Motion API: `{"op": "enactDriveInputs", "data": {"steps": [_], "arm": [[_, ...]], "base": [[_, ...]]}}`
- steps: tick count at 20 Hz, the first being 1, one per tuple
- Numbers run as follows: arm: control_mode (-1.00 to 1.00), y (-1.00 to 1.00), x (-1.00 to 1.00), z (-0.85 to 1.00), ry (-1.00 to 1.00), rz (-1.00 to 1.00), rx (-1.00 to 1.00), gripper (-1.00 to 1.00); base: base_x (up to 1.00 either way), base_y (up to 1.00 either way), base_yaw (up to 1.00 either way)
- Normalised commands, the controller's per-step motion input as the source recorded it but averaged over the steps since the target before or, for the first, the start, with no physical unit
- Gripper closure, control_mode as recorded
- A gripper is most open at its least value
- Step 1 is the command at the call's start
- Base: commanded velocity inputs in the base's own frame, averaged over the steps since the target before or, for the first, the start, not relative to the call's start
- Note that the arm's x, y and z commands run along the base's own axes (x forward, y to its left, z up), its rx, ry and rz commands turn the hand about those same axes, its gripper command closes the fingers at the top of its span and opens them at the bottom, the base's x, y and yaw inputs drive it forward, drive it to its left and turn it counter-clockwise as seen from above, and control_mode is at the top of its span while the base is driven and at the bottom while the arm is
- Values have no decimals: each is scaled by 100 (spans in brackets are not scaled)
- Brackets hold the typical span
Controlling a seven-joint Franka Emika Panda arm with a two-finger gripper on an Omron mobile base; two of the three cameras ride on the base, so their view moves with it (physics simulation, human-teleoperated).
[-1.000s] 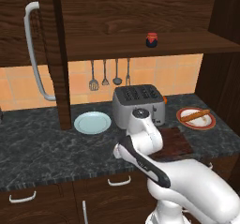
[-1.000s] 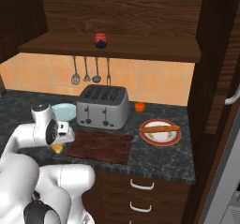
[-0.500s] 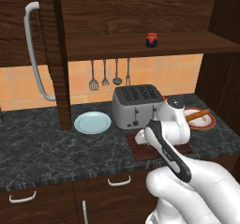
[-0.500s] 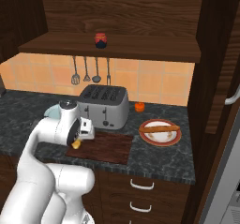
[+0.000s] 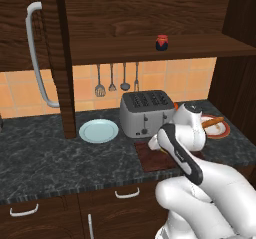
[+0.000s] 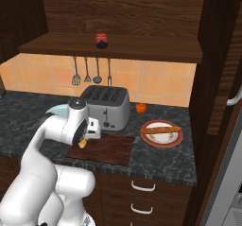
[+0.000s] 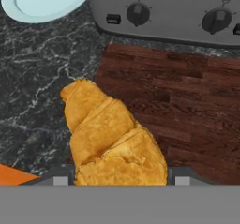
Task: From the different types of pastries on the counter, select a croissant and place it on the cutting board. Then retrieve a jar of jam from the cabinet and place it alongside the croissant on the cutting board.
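The gripper (image 6: pixel 84 141) was clamped on the croissant (image 7: pixel 112 136), which sat between the two finger tips in the hand view and hung clear of any surface. In the right base view the croissant (image 6: pixel 82 143) showed as a small golden piece under the hand, above the left end of the cutting board (image 6: pixel 111 148). In the hand view the pastry overlapped the board's left edge, with the cutting board (image 7: pixel 187 110) to one side of it and the counter (image 7: pixel 33 106) to the other. In the left base view the arm covered most of the cutting board (image 5: pixel 150 158), and the fingers could not be made out there.

The board lay flat on the counter (image 6: pixel 23 121), just in front of the toaster (image 6: pixel 106 108); the toaster (image 7: pixel 178 10) showed two knobs on its front face. To the toaster's left on the counter lay a light blue plate (image 5: pixel 99 131). To its right, well apart from the board, a red-rimmed plate (image 6: pixel 161 133) carried the stick-shaped pastry (image 6: pixel 160 129). A small orange object (image 6: pixel 140 108) sat near the wall between toaster and red-rimmed plate; its kind could not be told.

Four utensils (image 5: pixel 112 79) hung on the tiled wall above the toaster. The jar of jam (image 5: pixel 161 42) stood upright on the open shelf of the cabinet (image 5: pixel 125 13). The cabinet's curved silver handle (image 5: pixel 37 58) ran down the door at left.
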Motion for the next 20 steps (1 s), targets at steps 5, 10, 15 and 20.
{"op": "enactDriveInputs", "data": {"steps": [5,10,15,20], "arm": [[-100,-6,19,0,0,-5,0,100],[-100,2,5,-21,0,-1,0,100],[-100,0,4,-25,0,-3,0,100],[-100,0,8,-23,-5,-5,0,100]], "base": [[0,0,0],[0,0,0],[0,0,0],[0,0,0]]}}
